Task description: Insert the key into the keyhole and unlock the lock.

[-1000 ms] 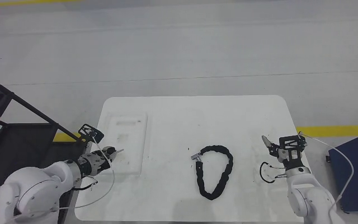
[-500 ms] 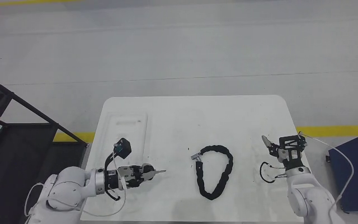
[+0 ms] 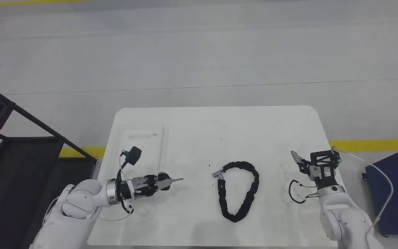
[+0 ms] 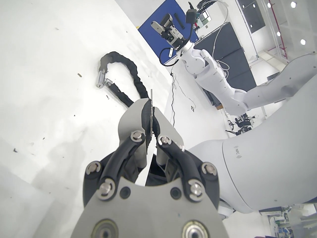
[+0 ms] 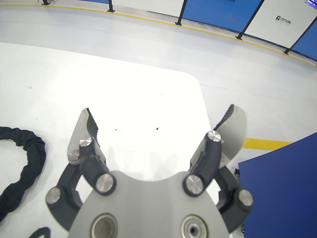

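The key was pinched between the pads of the left gripper, whose jaws were pressed together on it so that the blade projected beyond the fingertips. The lock cylinder was located ahead of the blade tip and well apart from it, lying on the table at one end of the black sleeved chain. The chain's loop was laid out beyond the cylinder, away from the gripper. Over the preceding second the left gripper had been carried inward from the table edge behind it, and the blade had been turned to point roughly toward the cylinder. During the last half second only a slight shift was noted. The cylinder and chain had not been displaced. The right gripper was held on the far side of the chain from the key, with its fingers spread wide, nothing gripped and its place unchanged. It was judged that pick-up had been completed and the approach begun, while insertion had not yet been made. The remaining gap was to be closed with the blade aligned to the keyhole, and the unheld cylinder was expected to slide if pushed off-axis.
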`<state>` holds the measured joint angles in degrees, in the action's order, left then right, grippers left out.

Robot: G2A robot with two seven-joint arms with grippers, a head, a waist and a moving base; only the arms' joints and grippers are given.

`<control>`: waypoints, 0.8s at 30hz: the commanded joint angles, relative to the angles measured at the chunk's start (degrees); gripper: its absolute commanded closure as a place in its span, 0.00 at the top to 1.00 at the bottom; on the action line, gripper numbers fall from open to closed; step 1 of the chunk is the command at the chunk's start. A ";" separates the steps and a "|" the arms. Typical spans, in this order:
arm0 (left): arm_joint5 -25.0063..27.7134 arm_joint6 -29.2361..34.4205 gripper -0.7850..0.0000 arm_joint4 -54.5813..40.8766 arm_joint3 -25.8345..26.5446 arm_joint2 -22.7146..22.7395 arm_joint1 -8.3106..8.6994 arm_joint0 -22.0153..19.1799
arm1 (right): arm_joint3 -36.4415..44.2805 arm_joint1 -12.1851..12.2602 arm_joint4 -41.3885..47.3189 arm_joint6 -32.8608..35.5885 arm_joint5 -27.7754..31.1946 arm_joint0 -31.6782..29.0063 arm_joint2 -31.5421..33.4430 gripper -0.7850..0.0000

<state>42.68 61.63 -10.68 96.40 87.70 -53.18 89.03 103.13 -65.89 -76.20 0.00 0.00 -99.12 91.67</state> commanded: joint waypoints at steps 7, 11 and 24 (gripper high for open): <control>3.69 -3.70 0.00 -4.18 -0.37 5.33 3.70 4.36 | 0.00 0.00 0.00 0.00 0.00 0.00 0.00 1.00; 6.29 -6.31 0.00 -3.92 -0.19 9.41 5.69 7.97 | 0.00 0.00 0.00 0.00 0.00 0.00 0.00 1.00; 7.22 -7.23 0.00 -3.37 -0.22 10.33 6.11 8.88 | 3.83 0.49 -21.61 2.64 5.03 3.89 -5.29 1.00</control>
<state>49.90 54.40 -14.05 96.18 98.03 -47.07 97.91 106.65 -65.46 -94.80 2.21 3.91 -95.86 87.31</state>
